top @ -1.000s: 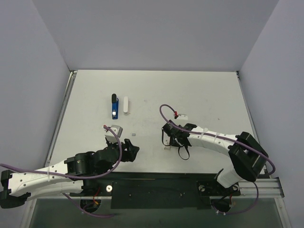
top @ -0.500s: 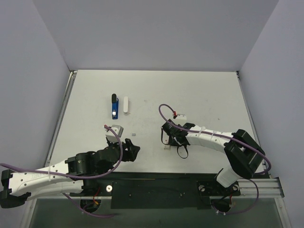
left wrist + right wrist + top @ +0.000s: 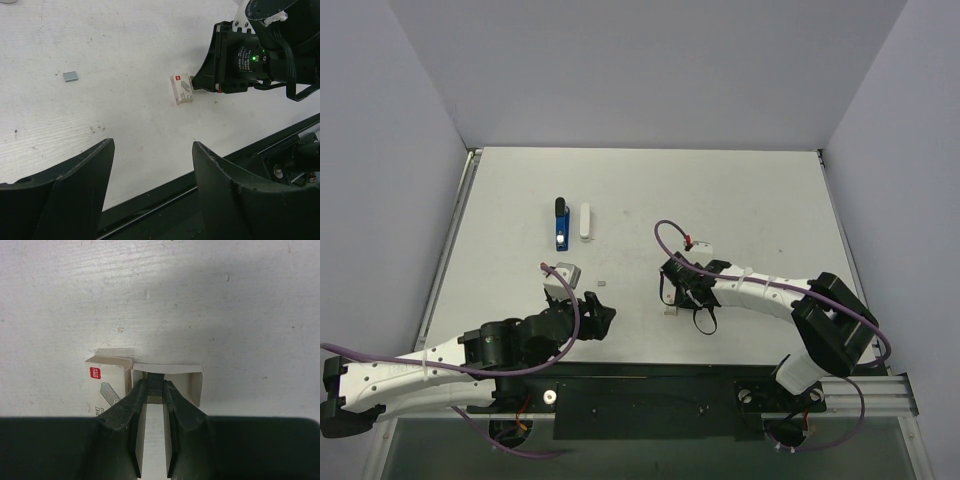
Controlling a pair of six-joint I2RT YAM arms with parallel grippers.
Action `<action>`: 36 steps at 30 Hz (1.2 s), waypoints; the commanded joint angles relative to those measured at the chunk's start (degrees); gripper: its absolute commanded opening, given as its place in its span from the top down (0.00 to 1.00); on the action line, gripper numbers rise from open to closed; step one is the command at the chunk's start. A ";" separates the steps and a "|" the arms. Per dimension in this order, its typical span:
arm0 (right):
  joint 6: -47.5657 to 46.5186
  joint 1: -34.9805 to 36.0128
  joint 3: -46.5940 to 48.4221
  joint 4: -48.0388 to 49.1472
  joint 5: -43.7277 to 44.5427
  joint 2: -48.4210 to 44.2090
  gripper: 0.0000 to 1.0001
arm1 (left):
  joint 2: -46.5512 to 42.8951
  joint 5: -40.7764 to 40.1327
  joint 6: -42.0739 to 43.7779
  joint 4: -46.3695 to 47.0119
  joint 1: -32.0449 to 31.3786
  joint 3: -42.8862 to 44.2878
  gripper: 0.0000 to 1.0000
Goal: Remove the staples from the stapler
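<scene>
White counter. Stapler (image 3: 561, 222): left half, nearer far edge, flat; probably light, stiff, slick; best pinched across narrow sides. Left claw (image 3: 595, 318) wide, empty. Right claw (image 3: 155, 387) narrow, pinching staple strip (image 3: 155, 377) inside staple box (image 3: 107, 382).

We see a small white cardboard box (image 3: 182, 89) with a red label lying on the white table (image 3: 750, 200). Its end flap stands open.

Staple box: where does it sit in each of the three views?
Top: box just below centre, at the right gripper tip.
Left wrist: box centre, just left of that gripper.
Right wrist: box lower centre, open, gripper pinching staples inside.
Shared landmark: the right gripper.
</scene>
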 commanded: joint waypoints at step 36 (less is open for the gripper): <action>-20.11 7.76 22.22 3.93 -8.86 8.91 0.42 | -9.74 -2.08 -2.34 -7.70 -0.05 2.54 0.26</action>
